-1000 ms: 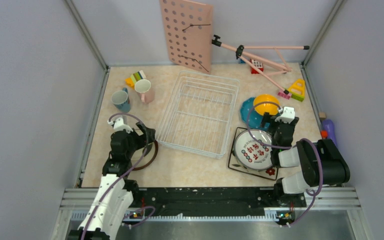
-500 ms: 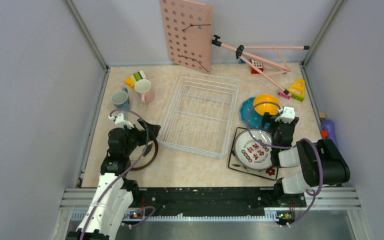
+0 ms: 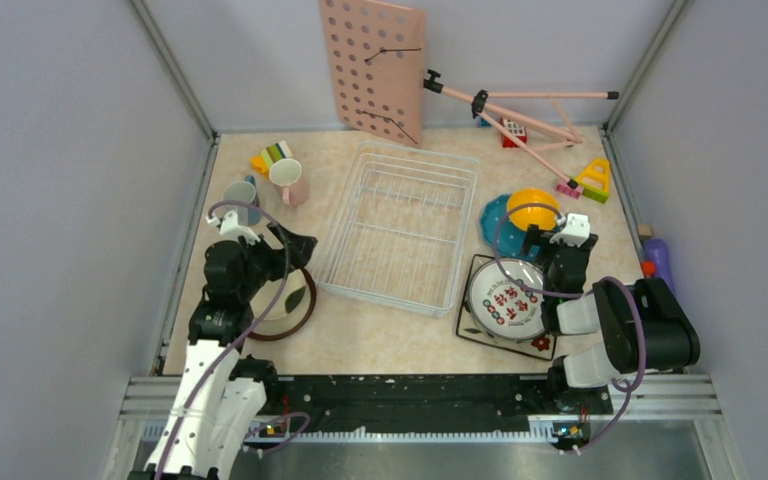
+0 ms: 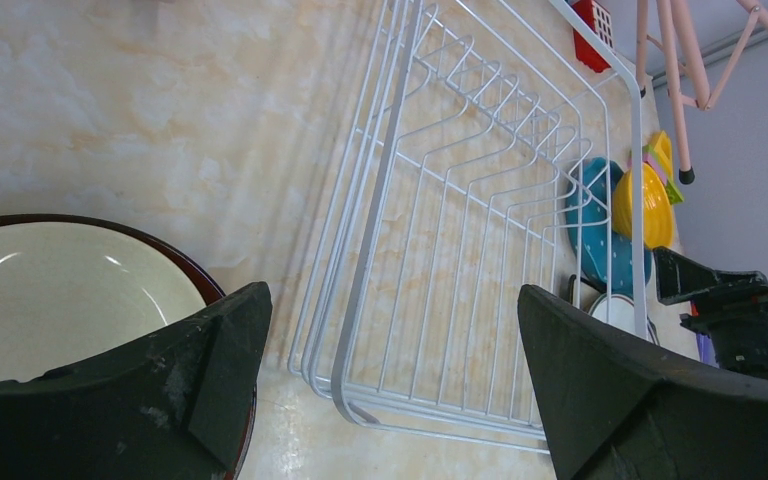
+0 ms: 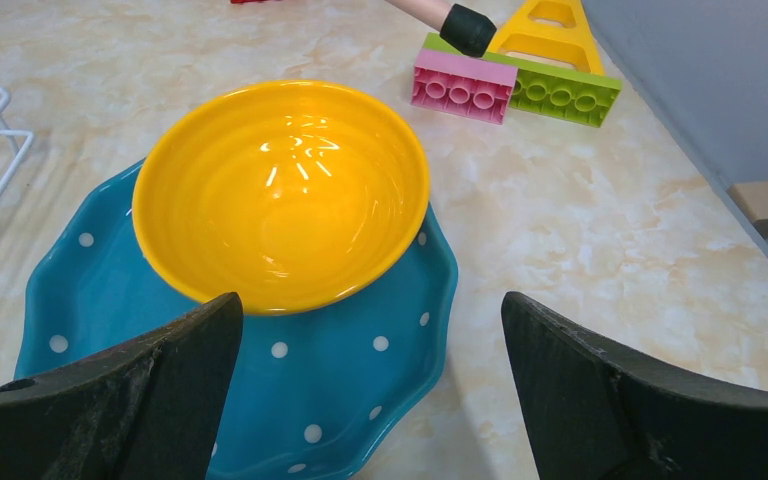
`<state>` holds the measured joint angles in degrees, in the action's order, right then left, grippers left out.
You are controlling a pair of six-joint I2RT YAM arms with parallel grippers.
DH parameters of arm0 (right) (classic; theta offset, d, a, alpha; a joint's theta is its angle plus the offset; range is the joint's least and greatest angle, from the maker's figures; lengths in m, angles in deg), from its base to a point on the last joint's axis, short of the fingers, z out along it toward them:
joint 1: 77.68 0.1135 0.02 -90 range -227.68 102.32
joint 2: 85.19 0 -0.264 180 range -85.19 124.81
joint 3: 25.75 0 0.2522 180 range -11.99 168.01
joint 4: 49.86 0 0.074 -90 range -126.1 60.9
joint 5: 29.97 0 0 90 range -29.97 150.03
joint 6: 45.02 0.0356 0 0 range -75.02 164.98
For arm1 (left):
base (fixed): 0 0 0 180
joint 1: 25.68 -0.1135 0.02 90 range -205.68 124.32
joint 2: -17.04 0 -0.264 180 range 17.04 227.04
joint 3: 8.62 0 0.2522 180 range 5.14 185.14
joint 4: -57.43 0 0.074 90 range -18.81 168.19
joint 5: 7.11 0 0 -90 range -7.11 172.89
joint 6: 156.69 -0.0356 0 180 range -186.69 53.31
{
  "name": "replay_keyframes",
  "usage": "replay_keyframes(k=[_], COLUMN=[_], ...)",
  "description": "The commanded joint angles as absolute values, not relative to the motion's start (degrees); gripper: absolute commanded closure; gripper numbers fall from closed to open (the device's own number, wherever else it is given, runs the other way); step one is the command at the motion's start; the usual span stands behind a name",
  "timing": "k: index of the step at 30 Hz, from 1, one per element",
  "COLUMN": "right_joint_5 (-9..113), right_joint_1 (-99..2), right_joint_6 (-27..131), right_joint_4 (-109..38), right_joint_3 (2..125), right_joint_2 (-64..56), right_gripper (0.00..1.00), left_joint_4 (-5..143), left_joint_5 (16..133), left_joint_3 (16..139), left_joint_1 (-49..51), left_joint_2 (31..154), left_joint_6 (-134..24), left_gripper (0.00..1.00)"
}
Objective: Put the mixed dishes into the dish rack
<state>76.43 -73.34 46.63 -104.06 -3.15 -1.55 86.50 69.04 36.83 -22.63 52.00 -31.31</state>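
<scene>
The white wire dish rack [image 3: 400,225] stands mid-table with nothing in it; it also shows in the left wrist view [image 4: 480,230]. My left gripper [image 3: 295,250] is open and empty, above the brown-rimmed cream plate [image 3: 285,305], also in the left wrist view [image 4: 50,300], near the rack's left front corner. My right gripper [image 3: 552,238] is open and empty over the near edge of the teal dotted plate [image 5: 290,390], which carries the yellow bowl [image 5: 280,190]. The round white patterned plate [image 3: 505,298] lies on the square black-rimmed plate [image 3: 538,343]. The teal mug [image 3: 238,196] and pink mug [image 3: 288,182] stand far left.
A pink pegboard [image 3: 375,65] leans on the back wall beside a pink folding stand [image 3: 520,110]. Toy blocks lie at back left [image 3: 270,158] and back right [image 3: 590,180]. A purple bottle [image 3: 658,258] sits at the right wall.
My left gripper has lifted and moved away from me, uncovering more of the brown-rimmed cream plate. The right arm has not moved.
</scene>
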Motion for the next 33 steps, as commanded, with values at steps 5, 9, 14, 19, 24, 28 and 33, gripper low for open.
replay_keyframes(k=[5,9,14,19,24,28,33], right_joint_5=[81.4,81.7,86.4,87.2,81.8,77.2,73.7], right_joint_1=[-73.6,-73.6,-73.6,-73.6,-73.6,-73.8,-74.1], right_joint_6=[48.3,49.0,56.4,72.2,77.9,83.2,92.6], right_joint_4=[-90.7,-75.5,-56.8,-31.3,-26.6,-23.2,-24.8], right_joint_3=[0.5,3.2,6.4,15.9,20.1,25.5,27.1], right_joint_2=[-13.4,-26.5,-40.5,-47.2,-44.9,-35.3,-26.8], right_gripper=[0.01,0.01,0.01,0.01,0.02,0.05,0.11], left_joint_4=[93.1,93.3,93.4,93.4,93.8,94.2,93.9], left_joint_5=[69.5,69.0,68.5,67.9,67.8,67.6,66.5], left_joint_3=[45.0,45.4,46.1,47.1,47.4,47.2,46.9], left_joint_1=[-22.5,-22.5,-22.5,-22.5,-22.5,-22.5,-22.5], left_joint_2=[50.8,51.3,52.6,53.7,53.3,52.8,53.6], left_joint_6=[-34.1,-34.5,-35.0,-35.5,-36.0,-36.3,-36.6], left_gripper=[0.02,0.02,0.02,0.02,0.02,0.02,0.02])
